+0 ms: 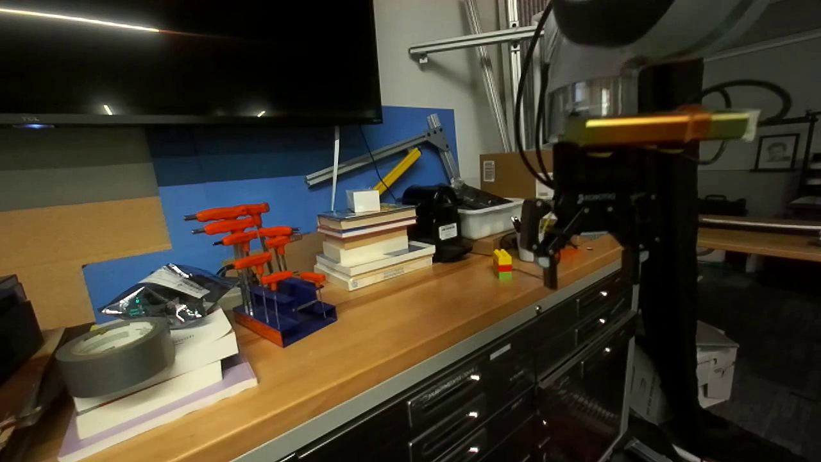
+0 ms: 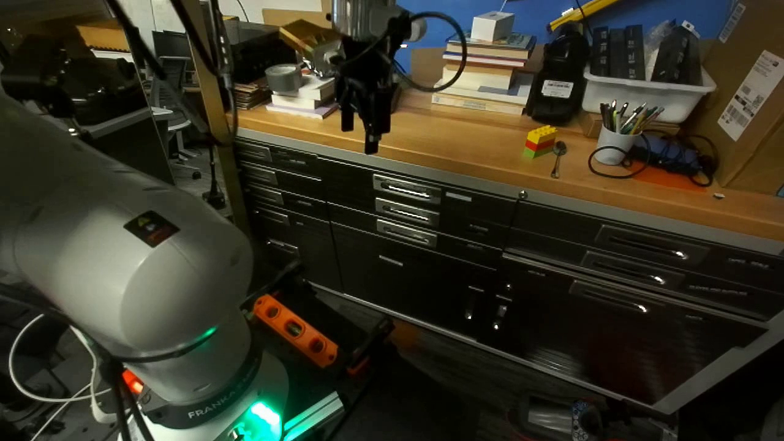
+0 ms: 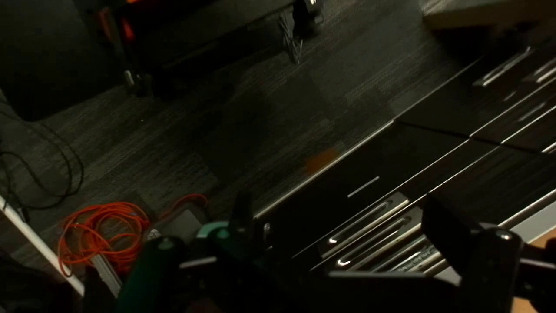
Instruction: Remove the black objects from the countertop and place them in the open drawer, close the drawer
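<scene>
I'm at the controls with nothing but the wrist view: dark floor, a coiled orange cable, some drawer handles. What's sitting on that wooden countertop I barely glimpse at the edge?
Observer: Among other things, a toy-brick stack, yellow on top, stands on the countertop beside a spoon.
Visitor: Any proper tools up there?
Observer: Yes, orange-handled hex keys, standing in a blue rack.
Visitor: And which way does the gripper point?
Observer: Downward, as both exterior views show.
</scene>
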You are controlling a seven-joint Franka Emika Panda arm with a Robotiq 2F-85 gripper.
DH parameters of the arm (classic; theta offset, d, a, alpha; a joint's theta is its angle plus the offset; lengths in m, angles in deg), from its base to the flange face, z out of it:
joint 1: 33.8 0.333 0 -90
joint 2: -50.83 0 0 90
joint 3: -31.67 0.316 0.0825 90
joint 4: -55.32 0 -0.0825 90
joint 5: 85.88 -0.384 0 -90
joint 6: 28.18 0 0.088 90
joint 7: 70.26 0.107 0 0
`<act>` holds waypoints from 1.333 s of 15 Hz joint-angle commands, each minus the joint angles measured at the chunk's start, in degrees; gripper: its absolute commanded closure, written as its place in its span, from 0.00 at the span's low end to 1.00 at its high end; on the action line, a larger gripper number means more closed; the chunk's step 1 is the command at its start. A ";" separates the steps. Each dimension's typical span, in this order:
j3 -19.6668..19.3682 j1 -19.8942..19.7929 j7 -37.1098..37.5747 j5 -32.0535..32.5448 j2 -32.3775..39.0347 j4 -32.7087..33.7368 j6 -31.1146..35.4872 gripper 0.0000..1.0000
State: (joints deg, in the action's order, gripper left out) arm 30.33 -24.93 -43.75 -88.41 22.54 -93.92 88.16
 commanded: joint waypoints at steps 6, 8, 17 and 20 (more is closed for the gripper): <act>-1.37 -5.75 -22.57 -1.65 -26.66 1.27 -25.36 0.00; -1.93 -5.89 -25.27 -2.02 -29.53 3.02 -30.27 0.00; -1.83 -6.71 -27.82 -1.86 -35.30 4.41 -36.35 0.00; -1.84 -6.70 -27.87 -1.89 -35.32 4.42 -36.37 0.00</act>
State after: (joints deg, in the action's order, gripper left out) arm 27.77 -30.15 -70.54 -89.67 -12.95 -89.64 51.95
